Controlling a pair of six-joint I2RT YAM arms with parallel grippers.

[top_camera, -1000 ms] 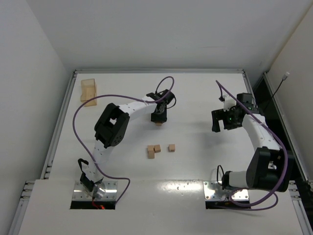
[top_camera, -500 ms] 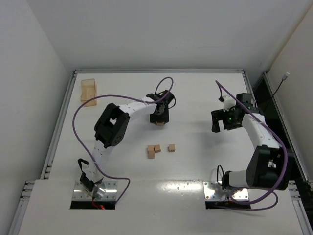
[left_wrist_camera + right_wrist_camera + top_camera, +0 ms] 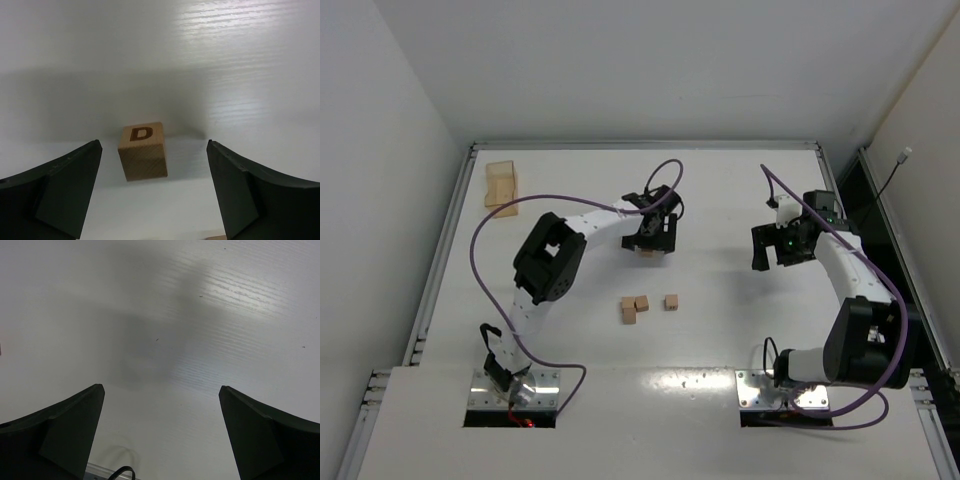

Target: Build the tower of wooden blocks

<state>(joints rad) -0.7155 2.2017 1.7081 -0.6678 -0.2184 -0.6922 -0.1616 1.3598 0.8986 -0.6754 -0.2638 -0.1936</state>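
top: overhead, far, whole table [image 3: 720, 190]; wrists: close, facing down (left shares one block [image 3: 142, 157])

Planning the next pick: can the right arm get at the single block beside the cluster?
Probably yes: the single block has free space on every side, the right pincer is open, and nothing lies between them.

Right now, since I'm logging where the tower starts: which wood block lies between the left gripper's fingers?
The block marked D, lying alone and untouched inside the open left gripper; the other four blocks sit three clustered together and one apart, well outside it.
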